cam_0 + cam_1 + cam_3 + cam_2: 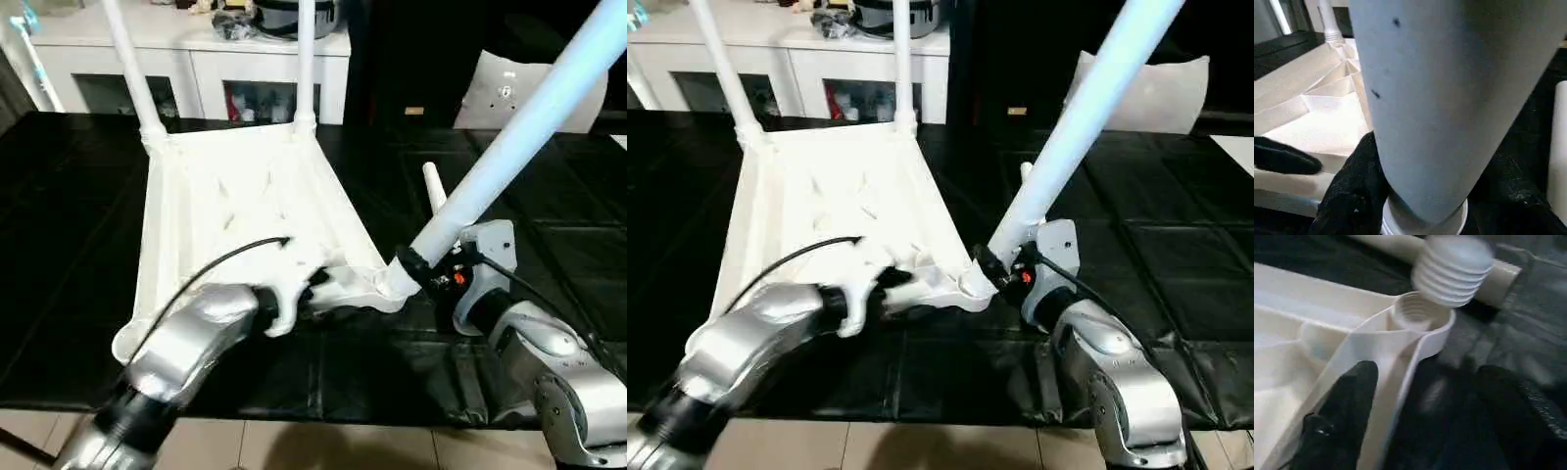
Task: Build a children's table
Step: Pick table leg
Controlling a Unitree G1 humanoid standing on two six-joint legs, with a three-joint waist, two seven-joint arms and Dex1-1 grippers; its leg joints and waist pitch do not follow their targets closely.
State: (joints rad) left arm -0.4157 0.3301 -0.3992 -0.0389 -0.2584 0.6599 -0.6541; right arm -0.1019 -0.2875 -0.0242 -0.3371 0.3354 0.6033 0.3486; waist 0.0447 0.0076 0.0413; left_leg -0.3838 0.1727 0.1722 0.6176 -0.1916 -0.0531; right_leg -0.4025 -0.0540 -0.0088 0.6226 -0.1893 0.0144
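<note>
The children's table top lies upside down, ribbed underside up, on the black worktop. Two white legs stand upright in the far corner sockets: far-left leg, far-right leg. Behind the worktop stands a white cabinet with glass doors. The right gripper is clamped on a third leg, held near its lower end; the leg slants up and away toward the robot's right. In the right wrist view the two black fingers sit on either side of the leg's shaft, touching it. The leg's threaded end hangs just above the near-right corner socket, slightly off to one side and not yet entered; the socket's inner threads are visible. The left gripper is at the near edge of the table top, just beside that same corner. In the left wrist view one black finger lies over the top's ribbed side and the other is outside the rim over the worktop, so the jaws straddle the edge wall; they stand apart, and I cannot tell whether either pad presses on the plastic. A fourth leg lies flat on the worktop just beyond the right gripper, partly hidden behind the slanted leg. A black cable loops over the left forearm.
</note>
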